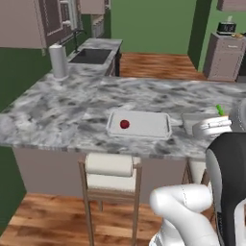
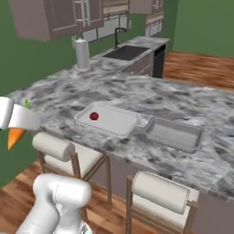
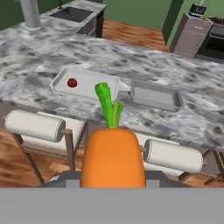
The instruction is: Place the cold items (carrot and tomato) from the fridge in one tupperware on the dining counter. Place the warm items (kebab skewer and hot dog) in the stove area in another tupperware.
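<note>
Marble counter (image 1: 72,103) carries two tupperwares, tomato (image 1: 124,124) in one; gripper (image 3: 112,177) clenches carrot (image 3: 113,157).

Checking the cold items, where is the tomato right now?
The tomato lies in the left tupperware on the dining counter, beside the other tupperware.

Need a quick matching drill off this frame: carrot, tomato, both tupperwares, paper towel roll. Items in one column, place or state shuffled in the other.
Items
1. carrot
2. tomato
3. grey tupperware
4. paper towel roll

Place or state
A. standing upright on the counter beside the sink
B. held in the claw, above the stools
C. lying inside the white tupperware
D. on the counter with nothing in it

Pairs: 1-B, 2-C, 3-D, 4-A
</note>
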You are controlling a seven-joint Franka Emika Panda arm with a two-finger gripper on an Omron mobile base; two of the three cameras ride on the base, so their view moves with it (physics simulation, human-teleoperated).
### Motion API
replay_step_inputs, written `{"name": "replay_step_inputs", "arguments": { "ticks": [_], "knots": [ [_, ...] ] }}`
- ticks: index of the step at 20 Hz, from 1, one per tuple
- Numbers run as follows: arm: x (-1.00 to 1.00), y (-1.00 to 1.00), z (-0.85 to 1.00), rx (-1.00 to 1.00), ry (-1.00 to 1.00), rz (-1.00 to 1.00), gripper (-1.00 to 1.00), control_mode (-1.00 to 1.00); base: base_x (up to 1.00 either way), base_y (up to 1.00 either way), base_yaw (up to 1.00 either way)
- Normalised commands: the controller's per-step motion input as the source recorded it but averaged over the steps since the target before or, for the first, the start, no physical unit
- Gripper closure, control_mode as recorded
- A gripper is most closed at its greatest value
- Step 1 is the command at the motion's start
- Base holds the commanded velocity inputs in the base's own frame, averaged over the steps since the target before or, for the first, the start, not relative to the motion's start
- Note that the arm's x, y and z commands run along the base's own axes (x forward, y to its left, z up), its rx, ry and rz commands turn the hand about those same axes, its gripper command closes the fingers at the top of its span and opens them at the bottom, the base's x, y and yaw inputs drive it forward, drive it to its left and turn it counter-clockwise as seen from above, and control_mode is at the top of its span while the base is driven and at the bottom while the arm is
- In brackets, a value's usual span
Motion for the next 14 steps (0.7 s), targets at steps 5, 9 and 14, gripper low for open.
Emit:
{"name": "replay_step_inputs", "arguments": {
  "ticks": [5, 9, 14],
  "knots": [
    [0.00, 0.00, 0.00, 0.00, 0.00, 0.00, 1.00, 1.00, 0.62, 0.27, -0.44],
    [0.00, 0.00, 0.00, 0.00, 0.00, 0.00, 1.00, 1.00, 0.82, 0.45, -0.37],
    [0.00, 0.00, 0.00, 0.00, 0.00, 0.00, 1.00, 1.00, 0.99, 0.31, -0.20]
  ]
}}
